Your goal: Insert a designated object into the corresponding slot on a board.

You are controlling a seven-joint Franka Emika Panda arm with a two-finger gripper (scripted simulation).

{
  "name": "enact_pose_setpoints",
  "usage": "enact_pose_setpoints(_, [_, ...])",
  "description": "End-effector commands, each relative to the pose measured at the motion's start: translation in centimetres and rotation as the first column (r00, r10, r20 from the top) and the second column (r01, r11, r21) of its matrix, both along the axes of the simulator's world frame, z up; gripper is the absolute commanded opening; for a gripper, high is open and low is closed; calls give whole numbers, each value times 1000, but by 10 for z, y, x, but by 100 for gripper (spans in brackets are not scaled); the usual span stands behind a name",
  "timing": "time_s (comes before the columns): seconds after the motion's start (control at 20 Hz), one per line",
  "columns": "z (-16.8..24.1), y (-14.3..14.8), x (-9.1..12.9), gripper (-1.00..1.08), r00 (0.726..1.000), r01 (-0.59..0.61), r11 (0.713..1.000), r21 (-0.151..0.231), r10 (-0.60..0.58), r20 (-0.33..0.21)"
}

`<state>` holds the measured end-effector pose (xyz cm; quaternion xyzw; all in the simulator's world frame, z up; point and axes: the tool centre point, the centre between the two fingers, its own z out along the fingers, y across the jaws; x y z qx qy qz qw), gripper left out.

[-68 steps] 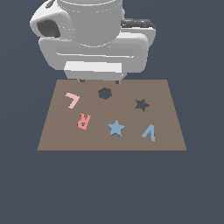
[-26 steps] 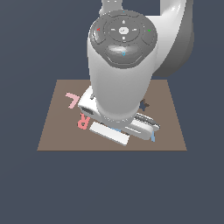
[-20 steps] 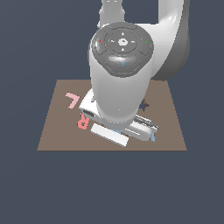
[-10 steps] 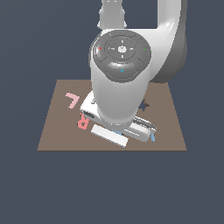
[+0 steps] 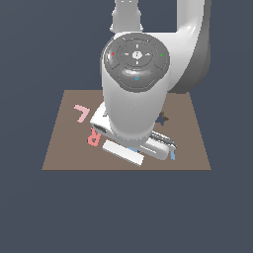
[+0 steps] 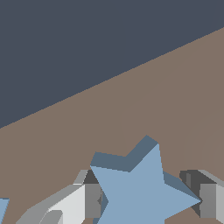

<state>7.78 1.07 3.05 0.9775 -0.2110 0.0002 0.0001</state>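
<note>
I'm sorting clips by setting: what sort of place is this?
Most likely a simulated shape-insertion test scene, not a real room: a flat brown board floats on a featureless dark backdrop, flat pieces such as a pink R lie on it, and the gripper straddles a light-blue star.

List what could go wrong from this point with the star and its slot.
1. In the wrist view the claw straddles the blue star, fingers beside its uneven points; closing there could twist or squeeze it out.
2. In the exterior view the arm hides the left edge of the star slot on the board, so alignment may be hard to judge.
</note>
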Motion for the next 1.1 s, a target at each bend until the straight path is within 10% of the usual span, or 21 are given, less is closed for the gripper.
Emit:
enact_pose_setpoints(0.0, [0, 0, -2, -100, 1000, 16, 1000, 0, -16, 0])
enact_pose_setpoints(0.6, [2, 2, -24, -100, 974, 227, 974, 0, -227, 0])
enact_pose_setpoints(1.05, [3, 12, -53, -100, 869, 495, 869, 1, -495, 0])
